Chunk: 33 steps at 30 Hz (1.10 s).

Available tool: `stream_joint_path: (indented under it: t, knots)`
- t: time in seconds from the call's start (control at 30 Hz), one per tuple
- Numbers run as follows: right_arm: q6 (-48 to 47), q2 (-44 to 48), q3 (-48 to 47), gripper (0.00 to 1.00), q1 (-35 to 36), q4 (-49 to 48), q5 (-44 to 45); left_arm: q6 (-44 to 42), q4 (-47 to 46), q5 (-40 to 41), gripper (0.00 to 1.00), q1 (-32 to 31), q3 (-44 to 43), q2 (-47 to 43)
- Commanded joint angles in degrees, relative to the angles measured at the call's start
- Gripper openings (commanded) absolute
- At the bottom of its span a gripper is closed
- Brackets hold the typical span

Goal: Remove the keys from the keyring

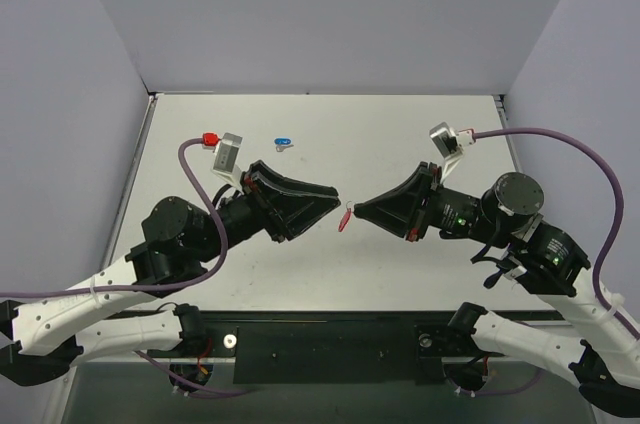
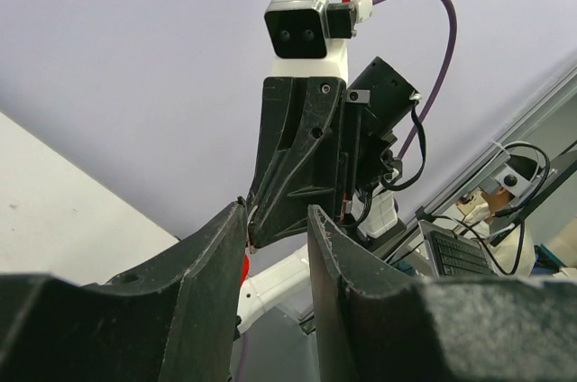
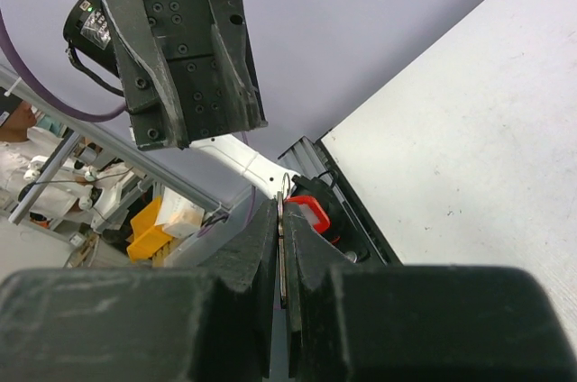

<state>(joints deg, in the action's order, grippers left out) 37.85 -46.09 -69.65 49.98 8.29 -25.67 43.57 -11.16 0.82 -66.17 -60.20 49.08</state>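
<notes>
Clamping the keyring (image 1: 345, 221) by thin metal between closed pads (ring or keys, I cannot tell), the right gripper (image 1: 358, 208) holds it aloft, red tag dangling at 7 o'clock, offered to the left gripper (image 1: 333, 202), fingers apart at 9 o'clock. Farther, at 11 o'clock, a blue-tagged key (image 1: 284, 142) lies on the white table (image 1: 400, 134); lilac walls (image 1: 300, 14) enclose it.

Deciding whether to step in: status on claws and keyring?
Left claw open, empty. Right claw shut on key, edge-on; red tag hangs beside it. Blue-tagged keyring far off, nothing in way.
</notes>
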Motion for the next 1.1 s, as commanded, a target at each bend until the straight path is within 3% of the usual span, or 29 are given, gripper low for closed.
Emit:
stream_joint_path:
  t: [0.0,0.37,1.07]
  knots:
    - [0.6,-0.1,-2.7,0.00,0.5,-5.0,0.6,0.8,-4.6,-0.8,0.43,-0.6,-1.1,0.1]
    - [2.5,-0.3,-1.4,0.00,0.5,-7.8,0.0,1.3,-3.8,-0.8,0.50,-1.4,-1.1,1.3]
    - [3.4,-0.9,-1.8,0.00,0.5,-10.6,-0.7,0.9,-1.1,-1.3,0.50,-3.1,-2.2,2.8]
